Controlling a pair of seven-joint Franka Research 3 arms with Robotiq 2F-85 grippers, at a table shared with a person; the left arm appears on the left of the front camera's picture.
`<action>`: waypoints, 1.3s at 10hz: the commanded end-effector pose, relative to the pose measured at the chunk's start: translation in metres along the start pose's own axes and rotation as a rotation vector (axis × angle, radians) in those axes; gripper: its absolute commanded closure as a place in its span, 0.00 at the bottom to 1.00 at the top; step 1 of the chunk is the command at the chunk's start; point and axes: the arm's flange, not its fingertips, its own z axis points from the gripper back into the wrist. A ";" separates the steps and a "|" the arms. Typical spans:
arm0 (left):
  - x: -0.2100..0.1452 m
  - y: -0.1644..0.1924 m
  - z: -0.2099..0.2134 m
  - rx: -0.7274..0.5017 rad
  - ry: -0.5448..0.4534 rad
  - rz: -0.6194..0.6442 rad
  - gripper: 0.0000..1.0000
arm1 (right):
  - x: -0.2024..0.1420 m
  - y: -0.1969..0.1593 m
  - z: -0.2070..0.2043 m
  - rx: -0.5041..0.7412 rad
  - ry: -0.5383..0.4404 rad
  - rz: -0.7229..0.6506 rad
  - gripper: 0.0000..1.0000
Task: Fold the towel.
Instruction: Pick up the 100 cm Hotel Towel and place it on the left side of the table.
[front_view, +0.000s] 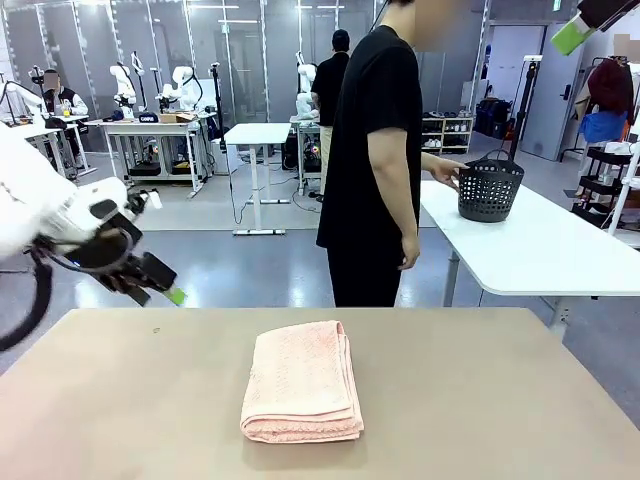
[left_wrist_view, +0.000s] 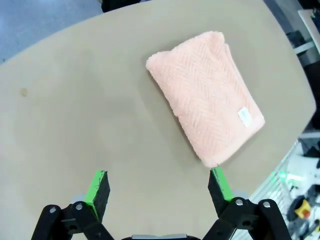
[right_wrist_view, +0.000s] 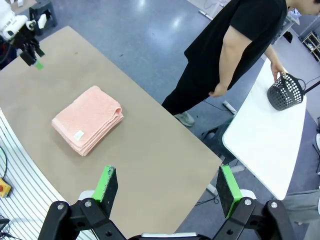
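One broad tan bench (front_view: 120, 400) is seen spread across the foreground, and beyond it a white bench (front_view: 560, 250) is set off to the right. A person in a black T-shirt and black trousers (front_view: 372, 170) is seen standing between the two, turned towards the white bench, one hand (front_view: 446, 172) laid on the rim of a dark perforated plastic basket (front_view: 490, 188) that sits on that white top.

The pale salmon-pink terry towel with the herringbone weave (front_view: 302, 382) is found lying folded in a thick stack near the middle of the tan bench, its layered edges shown along one side; a small white label (left_wrist_view: 243, 114) is picked out on its upper face in the left wrist view. It is touched by nothing.

The left hand (front_view: 160, 285) is held above the bench's far left corner, well apart from the towel, its green-padded fingers (left_wrist_view: 98, 186) spread wide and released, nothing between them. The right hand (right_wrist_view: 166, 186) is held high over the bench, fingers likewise parted and empty, with the towel (right_wrist_view: 88, 120) far below it.
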 end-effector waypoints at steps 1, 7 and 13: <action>0.005 0.005 -0.040 -0.027 -0.045 0.038 0.00 | -0.001 0.000 0.000 -0.006 0.001 -0.013 0.00; -0.008 0.040 -0.130 -0.193 0.031 0.181 0.00 | -0.001 0.000 0.000 -0.006 0.001 -0.013 0.00; -0.036 0.032 -0.184 -0.309 0.005 0.283 0.00 | -0.001 0.000 0.000 -0.006 0.001 -0.013 0.00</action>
